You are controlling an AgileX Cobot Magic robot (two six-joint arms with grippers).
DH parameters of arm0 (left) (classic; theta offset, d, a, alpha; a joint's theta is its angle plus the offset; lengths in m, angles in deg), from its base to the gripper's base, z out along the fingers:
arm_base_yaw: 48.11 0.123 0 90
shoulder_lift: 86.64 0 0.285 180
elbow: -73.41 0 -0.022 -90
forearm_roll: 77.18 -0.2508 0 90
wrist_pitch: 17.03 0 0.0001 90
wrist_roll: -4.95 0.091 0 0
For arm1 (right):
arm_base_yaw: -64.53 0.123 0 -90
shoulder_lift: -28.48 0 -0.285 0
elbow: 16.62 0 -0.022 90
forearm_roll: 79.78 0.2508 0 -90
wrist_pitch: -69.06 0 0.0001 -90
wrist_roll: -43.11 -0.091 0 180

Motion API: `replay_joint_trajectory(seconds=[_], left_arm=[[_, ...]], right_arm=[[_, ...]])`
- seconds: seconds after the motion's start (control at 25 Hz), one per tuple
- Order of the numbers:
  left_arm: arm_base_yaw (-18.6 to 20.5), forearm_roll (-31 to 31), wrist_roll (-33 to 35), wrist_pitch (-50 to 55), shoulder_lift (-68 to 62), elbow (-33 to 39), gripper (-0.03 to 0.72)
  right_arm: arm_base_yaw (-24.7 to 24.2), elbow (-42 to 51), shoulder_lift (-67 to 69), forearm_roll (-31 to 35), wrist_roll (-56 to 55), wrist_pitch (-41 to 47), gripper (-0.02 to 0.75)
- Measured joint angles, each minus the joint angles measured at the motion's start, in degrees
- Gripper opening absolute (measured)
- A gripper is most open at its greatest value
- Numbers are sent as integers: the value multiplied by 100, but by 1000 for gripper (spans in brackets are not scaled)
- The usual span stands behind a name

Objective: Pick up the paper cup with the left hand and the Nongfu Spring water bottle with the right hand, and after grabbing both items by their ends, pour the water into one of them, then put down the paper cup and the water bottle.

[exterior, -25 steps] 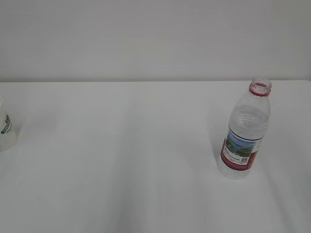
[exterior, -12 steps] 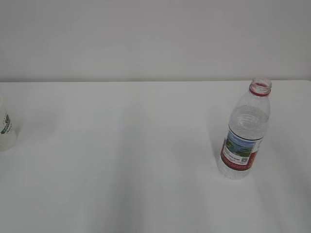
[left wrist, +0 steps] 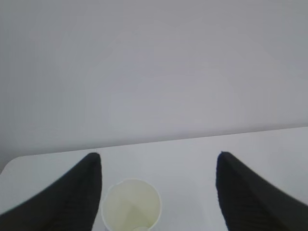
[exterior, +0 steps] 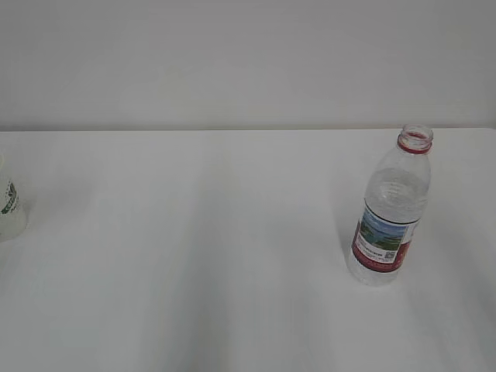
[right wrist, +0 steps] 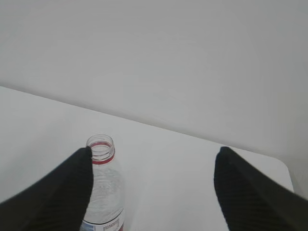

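White tabletop [exterior: 194,256] runs back to a plain pale wall in the exterior view, with no arm in sight. At its left edge the paper cup [exterior: 9,209] stands half cut off by the frame; toward the right edge the Nongfu Spring water bottle [exterior: 390,209] stands upright and uncapped, well apart from the cup. Neither is held, so the task looks barely begun: both picks, the pour and the setting down are all left. From the left wrist view the left hand [left wrist: 159,192] shows its two dark fingers [left wrist: 72,192] spread wide, and the cup [left wrist: 131,206] sits between them nearer the left one; whether it touches that finger I cannot tell. This view looks down into the cup, which the exterior view does not. From the right wrist view the right hand [right wrist: 151,192] also stands wide apart and grips nothing, the bottle [right wrist: 102,187] close against its left finger [right wrist: 62,192], well short of the table's far edge.
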Motion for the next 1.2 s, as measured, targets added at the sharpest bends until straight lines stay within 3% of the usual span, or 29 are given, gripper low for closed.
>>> replay_joint_trajectory(seconds=[0.4,0.64,1.2], left_arm=[[0,-20,0,-77,-690,0,543],[53,-54,0,-538,-969,105,543],[306,23,0,-1744,-1606,638,543]], right_arm=[[0,694,53,18,160,-1568,591],[0,761,492,31,160,-1907,590],[517,761,1927,31,93,-3003,591]])
